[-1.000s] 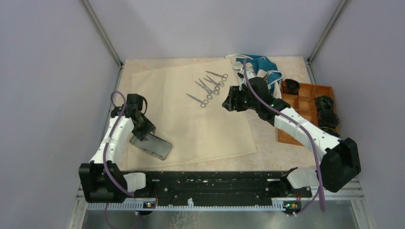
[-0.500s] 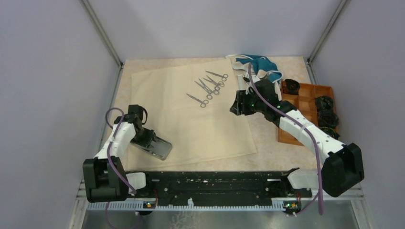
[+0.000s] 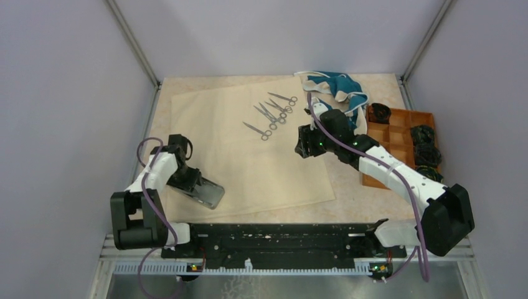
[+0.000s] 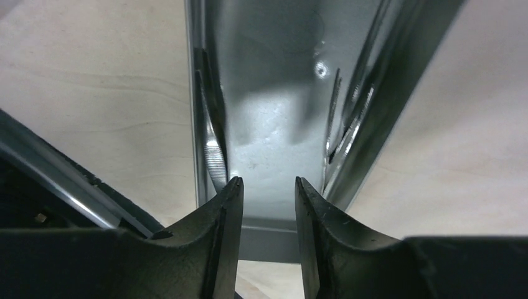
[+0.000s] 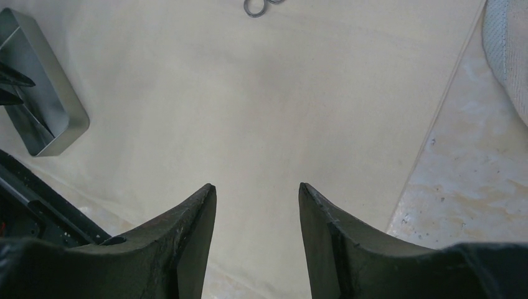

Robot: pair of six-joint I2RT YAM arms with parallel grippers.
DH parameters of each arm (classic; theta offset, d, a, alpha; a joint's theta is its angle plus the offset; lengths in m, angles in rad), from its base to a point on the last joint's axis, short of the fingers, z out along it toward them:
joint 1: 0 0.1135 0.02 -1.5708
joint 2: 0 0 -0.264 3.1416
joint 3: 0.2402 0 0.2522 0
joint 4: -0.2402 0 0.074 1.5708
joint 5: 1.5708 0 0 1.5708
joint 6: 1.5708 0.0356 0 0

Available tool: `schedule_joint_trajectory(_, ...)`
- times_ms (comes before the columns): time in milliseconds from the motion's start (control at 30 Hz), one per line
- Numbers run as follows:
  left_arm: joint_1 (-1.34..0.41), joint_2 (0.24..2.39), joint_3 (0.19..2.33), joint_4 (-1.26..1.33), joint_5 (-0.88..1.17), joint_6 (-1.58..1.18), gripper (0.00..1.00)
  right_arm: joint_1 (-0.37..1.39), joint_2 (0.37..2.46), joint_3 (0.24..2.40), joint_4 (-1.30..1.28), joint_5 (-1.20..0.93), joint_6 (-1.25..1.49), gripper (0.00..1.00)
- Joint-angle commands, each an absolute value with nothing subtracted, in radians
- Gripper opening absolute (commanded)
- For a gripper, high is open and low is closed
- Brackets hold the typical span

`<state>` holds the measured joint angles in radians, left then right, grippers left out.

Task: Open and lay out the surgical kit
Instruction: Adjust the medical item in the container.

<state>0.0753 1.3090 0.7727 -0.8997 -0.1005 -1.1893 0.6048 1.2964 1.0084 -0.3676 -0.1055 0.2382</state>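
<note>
Showing one wrap (image 3: 249,168), four scissors (image 3: 272,112), one tray (image 3: 210,194), left tool (image 4: 268,182) released, right tool (image 5: 256,187) released

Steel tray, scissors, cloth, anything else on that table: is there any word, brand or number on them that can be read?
No readable text.
The steel tray, the ring-handled instruments and the beige cloth show no lettering in any view.
Nor do the orange-brown compartment tray and the teal-and-white fabric.

The cloth wrap (image 3: 249,156) is plain beige; the tray (image 3: 213,194) on it is silver-grey; the fabric (image 3: 339,84) beside the wrap is teal and white.
</note>
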Motion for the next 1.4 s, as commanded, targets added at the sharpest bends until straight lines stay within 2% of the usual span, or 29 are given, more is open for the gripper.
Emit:
schedule_joint_trajectory(0, 0.083, 1.391, 0.851, -1.010, -0.157, -1.209, 0.41, 0.608, 1.303, 1.033, -0.349, -0.086, 0.222, 0.52)
schedule_joint_trajectory(233, 0.081, 1.437, 0.866, -1.069, -0.198, -1.230, 0.46, 0.609, 1.302, 1.021, -0.347, -0.077, 0.219, 0.53)
schedule_joint_trajectory(433, 0.081, 1.506, 0.873, -1.005, -0.173, -1.208, 0.48, 0.610, 1.297, 1.023, -0.354, -0.062, 0.215, 0.53)
schedule_joint_trajectory(567, 0.081, 1.575, 0.905, -0.951, -0.129, -1.167, 0.46, 0.610, 1.298, 1.026, -0.359, -0.057, 0.213, 0.53)
schedule_joint_trajectory(667, 0.074, 1.611, 0.970, -0.949, -0.101, -1.141, 0.40, 0.610, 1.299, 1.032, -0.360, -0.059, 0.213, 0.53)
schedule_joint_trajectory(800, 0.034, 1.598, 1.057, -1.001, -0.144, -1.144, 0.39, 0.610, 1.302, 1.035, -0.359, -0.062, 0.215, 0.53)
schedule_joint_trajectory(1100, 0.035, 1.517, 0.940, -1.006, -0.130, -1.195, 0.45, 0.611, 1.301, 1.035, -0.362, -0.068, 0.216, 0.53)
schedule_joint_trajectory(1367, 0.037, 1.531, 0.935, -0.916, -0.143, -1.132, 0.48, 0.612, 1.298, 1.041, -0.368, -0.069, 0.216, 0.53)
